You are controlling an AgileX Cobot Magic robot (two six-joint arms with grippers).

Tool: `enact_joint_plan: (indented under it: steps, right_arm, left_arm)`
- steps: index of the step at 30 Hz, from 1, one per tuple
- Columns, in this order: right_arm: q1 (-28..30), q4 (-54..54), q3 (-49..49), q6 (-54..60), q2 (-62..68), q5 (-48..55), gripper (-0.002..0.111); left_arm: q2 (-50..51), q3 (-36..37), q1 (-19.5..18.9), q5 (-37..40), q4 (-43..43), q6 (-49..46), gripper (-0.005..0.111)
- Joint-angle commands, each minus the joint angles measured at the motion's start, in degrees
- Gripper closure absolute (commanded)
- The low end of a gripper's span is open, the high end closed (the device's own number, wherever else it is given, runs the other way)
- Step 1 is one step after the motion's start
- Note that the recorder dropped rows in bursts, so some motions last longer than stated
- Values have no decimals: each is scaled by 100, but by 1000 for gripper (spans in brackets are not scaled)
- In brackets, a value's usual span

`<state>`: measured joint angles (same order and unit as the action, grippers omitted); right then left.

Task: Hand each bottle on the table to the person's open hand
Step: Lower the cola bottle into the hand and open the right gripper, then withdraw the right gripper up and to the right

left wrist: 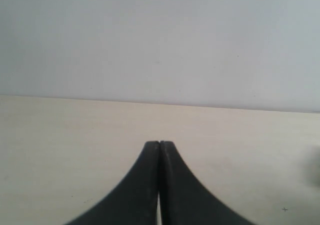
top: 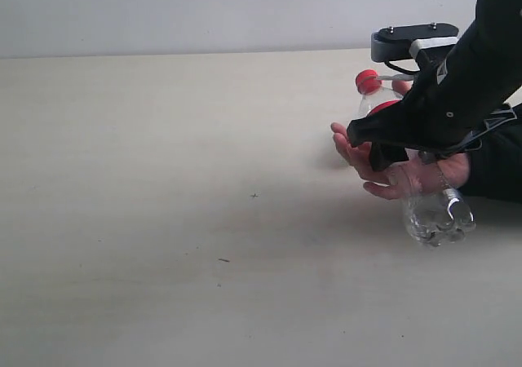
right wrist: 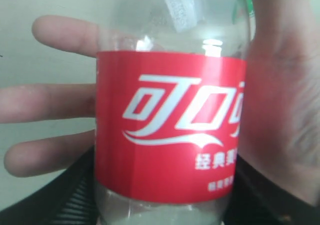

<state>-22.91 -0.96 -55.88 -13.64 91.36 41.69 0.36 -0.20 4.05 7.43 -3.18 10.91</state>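
Note:
A slim clear bottle with a red cap and red label lies tilted across the person's open hand. My right gripper is shut on its middle, and its black fingers press both sides of the label. In the right wrist view the person's fingers and palm spread right behind the bottle. My left gripper is shut with nothing in it, over the bare table. Part of another bottle, with green on it, shows behind the held one.
The pale beige table stretches left of the hand, with a few tiny dark specks. The person's dark sleeve lies at the right edge. A plain wall stands behind the table.

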Motion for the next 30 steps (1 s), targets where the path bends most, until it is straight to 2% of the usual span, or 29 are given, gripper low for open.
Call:
enact_joint_plan:
  steps: [1, 4, 7, 10, 17, 23, 26, 30]
  right_arm:
    - [33, -70, 9, -4, -7, -45, 60]
    - [33, -70, 9, 34, -7, -66, 36]
    - [33, -70, 9, 57, -7, -66, 26]
    - [33, -70, 9, 57, -26, -93, 22]
    - [33, -70, -350, 71, -490, 251, 22]
    - [33, -47, -1148, 200, -1484, 1290, 22]
    - [33, 96, -1155, 351, -2137, 1354, 22]
    - [33, 514, -979, 864, -2980, 1550, 32]
  left_arm:
    - [-36, 20, -13, -28, 49, -7, 107]
    - [-36, 20, -13, -28, 49, -7, 107]
    - [-36, 20, -13, -28, 49, -7, 107]
    - [-36, 20, -13, -28, 49, -7, 107]
    - [-36, 20, -13, -28, 49, -7, 107]
    - [-36, 20, -13, -28, 49, -7, 107]
    - [-36, 20, -13, -28, 49, -7, 107]
    - [-36, 20, -13, -28, 49, -7, 107]
